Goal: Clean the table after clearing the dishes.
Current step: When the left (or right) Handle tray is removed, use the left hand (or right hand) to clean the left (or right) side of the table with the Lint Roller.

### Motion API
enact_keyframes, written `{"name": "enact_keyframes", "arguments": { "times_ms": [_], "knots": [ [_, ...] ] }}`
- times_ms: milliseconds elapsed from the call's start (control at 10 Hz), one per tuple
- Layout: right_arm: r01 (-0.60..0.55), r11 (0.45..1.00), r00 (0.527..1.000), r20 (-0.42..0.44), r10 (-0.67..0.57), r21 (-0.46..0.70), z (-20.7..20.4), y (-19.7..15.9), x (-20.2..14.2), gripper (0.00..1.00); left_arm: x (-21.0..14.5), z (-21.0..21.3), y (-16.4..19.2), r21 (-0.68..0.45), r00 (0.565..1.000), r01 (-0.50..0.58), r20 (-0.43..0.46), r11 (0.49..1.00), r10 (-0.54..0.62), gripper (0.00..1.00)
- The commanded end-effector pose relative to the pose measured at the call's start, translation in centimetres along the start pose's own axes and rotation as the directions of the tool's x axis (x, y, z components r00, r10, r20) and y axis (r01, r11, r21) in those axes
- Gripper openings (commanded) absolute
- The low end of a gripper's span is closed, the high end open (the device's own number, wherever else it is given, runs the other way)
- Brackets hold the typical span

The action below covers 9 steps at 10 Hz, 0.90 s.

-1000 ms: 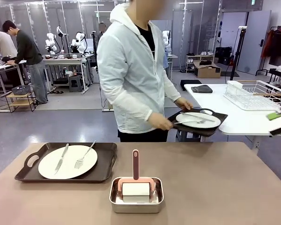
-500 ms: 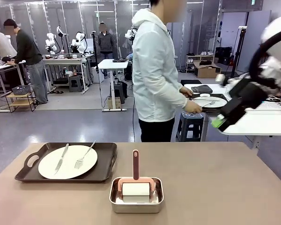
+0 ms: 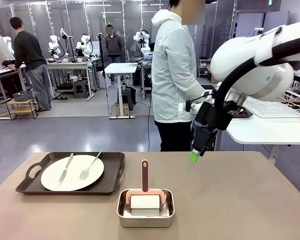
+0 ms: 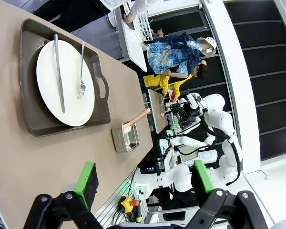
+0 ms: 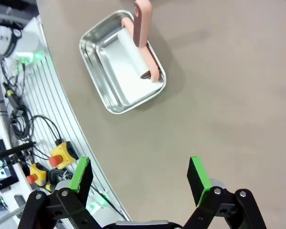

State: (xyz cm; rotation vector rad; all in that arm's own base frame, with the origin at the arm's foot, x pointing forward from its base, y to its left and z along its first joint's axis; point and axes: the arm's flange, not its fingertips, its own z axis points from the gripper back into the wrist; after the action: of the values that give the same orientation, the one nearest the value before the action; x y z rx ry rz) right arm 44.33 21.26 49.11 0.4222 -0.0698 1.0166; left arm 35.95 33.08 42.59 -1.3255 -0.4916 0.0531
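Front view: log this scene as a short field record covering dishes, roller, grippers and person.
tray: on the left of the table, carrying plate, knife, fork
roller: in the steel pan, centre
left gripper: open, empty, above the table
right gripper: open, empty, above the table
person: far side, turned to the white side table

The right arm (image 3: 255, 65) has a glossy white, rounded shell with a black cable (image 3: 240, 68) arching along it. The right end effector (image 3: 195, 154) and left end effector (image 4: 145, 183) are black, with green pads (image 4: 86, 183) and round screws at the finger joints. The person (image 3: 177, 75) wears a white hooded jacket and dark trousers.
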Motion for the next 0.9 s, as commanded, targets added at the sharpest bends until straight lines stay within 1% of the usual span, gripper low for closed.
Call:
{"name": "enact_keyframes", "arguments": {
  "times_ms": [0, 100, 200, 800],
  "knots": [
    [-0.021, 0.998, 1.0, -0.017, 0.02, -0.058, -0.28, 0.3, 0.61, 1.0, -0.16, 0.12, -0.01, -0.001, 1.0, 0.006, 0.004, 1.0, -0.006, 1.0],
    [0.02, 0.994, 1.0, 0.021, -0.018, -0.106, -0.38, 0.14, 0.38, 1.0, -0.16, 0.12, -0.01, -0.001, 1.0, 0.006, 0.004, 1.0, -0.006, 1.0],
    [-0.02, 1.0, 1.0, -0.014, 0.02, -0.016, -0.54, 0.21, 0.42, 1.0, -0.16, 0.12, -0.01, -0.001, 1.0, 0.006, 0.004, 1.0, -0.006, 1.0],
    [-0.017, 1.0, 1.0, -0.016, 0.017, -0.026, -0.59, -0.05, 0.31, 1.0, -0.16, 0.12, -0.01, -0.001, 1.0, 0.006, 0.004, 1.0, -0.006, 1.0]
  ]
}}
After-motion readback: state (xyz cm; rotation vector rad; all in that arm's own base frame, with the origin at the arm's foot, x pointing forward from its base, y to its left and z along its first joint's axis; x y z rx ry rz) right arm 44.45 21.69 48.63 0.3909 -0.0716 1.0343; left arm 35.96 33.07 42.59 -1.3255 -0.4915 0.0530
